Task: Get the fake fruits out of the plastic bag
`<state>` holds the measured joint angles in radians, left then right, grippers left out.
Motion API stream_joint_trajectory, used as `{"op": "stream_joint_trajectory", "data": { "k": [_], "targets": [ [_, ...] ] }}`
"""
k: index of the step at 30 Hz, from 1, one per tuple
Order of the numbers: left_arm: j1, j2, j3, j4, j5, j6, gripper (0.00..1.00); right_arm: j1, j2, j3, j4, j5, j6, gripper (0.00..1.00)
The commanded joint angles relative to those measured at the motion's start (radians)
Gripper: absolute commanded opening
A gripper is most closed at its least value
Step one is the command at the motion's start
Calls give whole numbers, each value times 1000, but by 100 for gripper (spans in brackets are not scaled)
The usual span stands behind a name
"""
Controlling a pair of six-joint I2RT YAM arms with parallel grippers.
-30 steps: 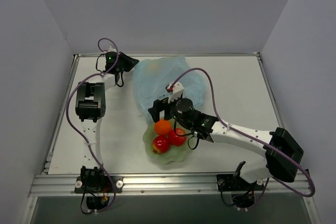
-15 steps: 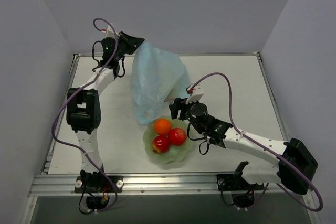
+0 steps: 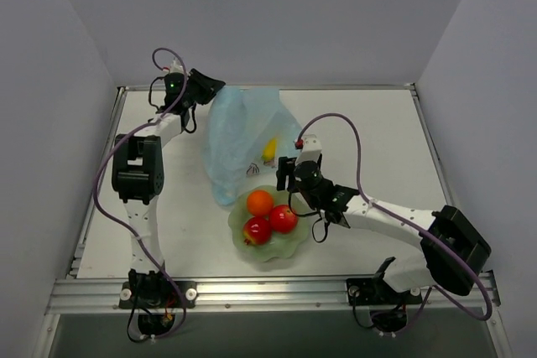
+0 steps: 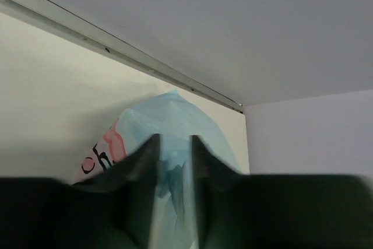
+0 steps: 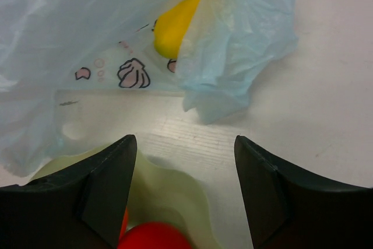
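My left gripper (image 3: 206,88) is opening at the top of the light-blue plastic bag (image 3: 237,136), at the back of the table. In the left wrist view the bag's film (image 4: 175,115) shows between my fingers. A yellow fruit (image 3: 269,150) shows in the bag's lower opening, and also in the right wrist view (image 5: 173,24). My right gripper (image 3: 288,175) is open and empty, just in front of that opening and over the bowl's far rim. An orange (image 3: 259,202) and two red apples (image 3: 257,230) (image 3: 284,219) lie in the bowl. No other fruit shows.
The pale green scalloped bowl (image 3: 289,245) stands at the front centre, its rim (image 5: 175,190) under my right fingers. The bag's printed patch (image 5: 131,74) faces the right wrist camera. Grey walls close off the back and sides; a metal rail runs along the near edge.
The left gripper lifted the bag from flat on the table, then lowered it slightly. The yellow fruit now shows at the opening. The right gripper moved right and down to the opening.
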<state>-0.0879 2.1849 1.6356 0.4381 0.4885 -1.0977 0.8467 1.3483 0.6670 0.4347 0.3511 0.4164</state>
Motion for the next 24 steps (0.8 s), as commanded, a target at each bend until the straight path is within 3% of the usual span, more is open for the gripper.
{"op": "stream_joint_trajectory", "data": {
  "k": [1,3,4,6,7,10,14,17,18,20,21,22,24],
  "targets": [
    [37,-53,21,8,-1,24,34,-50,9,101,-25,30,-31,65],
    [46,-72,17,-5,-5,27,59,-46,18,124,-42,19,-44,65],
    [50,-101,13,-13,-10,33,84,-43,17,129,-39,6,-45,64],
    [57,-141,13,-67,-22,71,98,-31,9,128,-39,5,-41,58],
    [57,-190,10,-93,-34,93,94,-26,5,122,-39,11,-34,56],
    [57,-314,-19,-179,-112,171,94,-12,-5,124,-37,5,-28,38],
    [51,-529,-240,-193,-231,212,94,-5,2,135,-44,-20,-21,18],
    [22,-744,-449,-237,-358,278,94,-5,14,132,-21,-52,-13,9],
    [-25,-852,-501,-272,-420,297,99,-8,21,132,-13,-63,-10,8],
    [-108,-953,-606,-309,-488,343,78,-12,46,138,-4,-80,-10,5],
    [-155,-1038,-702,-347,-533,384,62,-17,54,146,1,-98,-7,5],
    [-258,-1078,-744,-375,-604,404,54,-24,67,149,10,-101,-7,4],
    [-346,-1190,-856,-483,-666,432,46,-29,80,158,15,-124,-1,3]
  ]
}}
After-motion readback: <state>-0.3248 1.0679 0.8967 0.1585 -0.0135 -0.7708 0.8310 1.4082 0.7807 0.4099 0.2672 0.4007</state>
